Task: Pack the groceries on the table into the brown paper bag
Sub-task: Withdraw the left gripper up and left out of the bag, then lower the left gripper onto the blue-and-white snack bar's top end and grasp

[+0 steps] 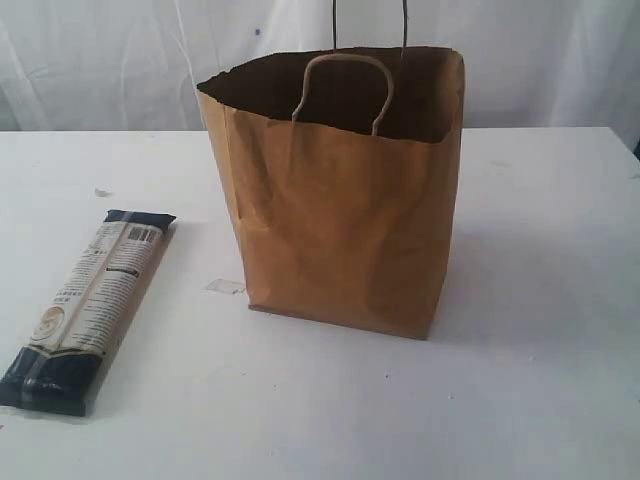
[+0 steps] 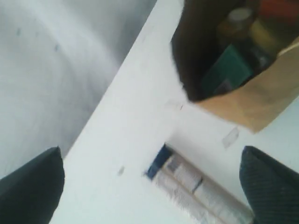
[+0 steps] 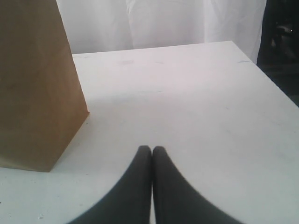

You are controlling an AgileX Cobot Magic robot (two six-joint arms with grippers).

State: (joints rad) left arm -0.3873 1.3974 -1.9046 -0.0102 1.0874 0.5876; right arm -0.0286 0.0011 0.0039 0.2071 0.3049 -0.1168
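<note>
**Bag upright mid-table, one packet outside it; left jaws wide, right jaws shut**

Exterior view. The brown paper bag [image 1: 340, 200] stands upright near the middle of the table [image 1: 540, 330], mouth open and rim uneven. Its near handle is tilted back over the open mouth and its far handle stands up. The long white-and-navy packet [image 1: 90, 305] lies flat to the left of the bag, well apart from it. One navy end points toward the back and the other sits near the front-left corner of the view. A small strip of clear tape [image 1: 225, 287] lies on the table just beside the bag's lower left corner. Bare tabletop runs in front of the bag and across the whole right side. Neither arm shows in this view.

Left wrist view. The left gripper [image 2: 150, 151] is empty, its two dark fingers [image 2: 32, 186] spread to opposite corners of the picture. Between them show the table's edge, a strip of bare top, then the packet's navy end. The bag's open mouth is visible. The contents are blurred: a dark jar with a pale lid [image 2: 239, 18], a yellowish shape [image 2: 264, 36] and a teal block [image 2: 229, 67]. Which item is which cannot be told.

Right wrist view. The right gripper [image 3: 152, 150] has its fingers pressed together, holding nothing, over bare table. The bag's side wall stands near it on one side. The far edge and one side edge of the table are both visible, with clear surface up to them.
</note>
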